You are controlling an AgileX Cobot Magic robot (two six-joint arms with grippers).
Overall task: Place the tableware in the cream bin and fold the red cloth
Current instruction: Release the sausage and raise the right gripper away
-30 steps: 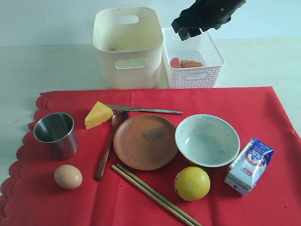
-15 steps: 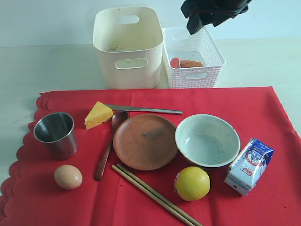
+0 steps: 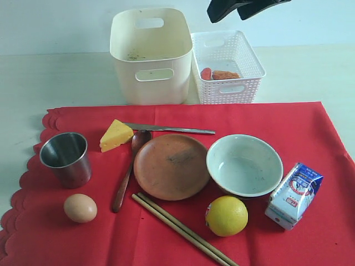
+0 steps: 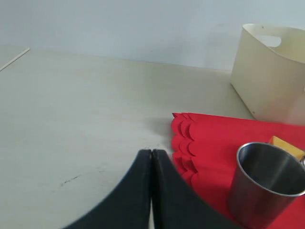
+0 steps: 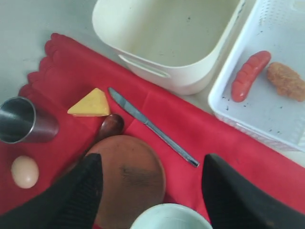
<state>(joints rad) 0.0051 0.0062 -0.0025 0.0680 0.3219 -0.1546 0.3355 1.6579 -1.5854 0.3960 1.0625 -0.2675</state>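
Right gripper (image 3: pixel 229 12) hangs up high at the far right, over the basket (image 3: pixel 228 90), jaws apart. The plate (image 3: pixel 172 166), bowl (image 3: pixel 244 164) and cup (image 3: pixel 65 158) all sit nearer, on the cloth (image 3: pixel 266 119), well apart from it. The bin (image 3: pixel 151 88) sits left of the basket. Left gripper (image 4: pixel 151 164) is pinched together, near the cup's left.
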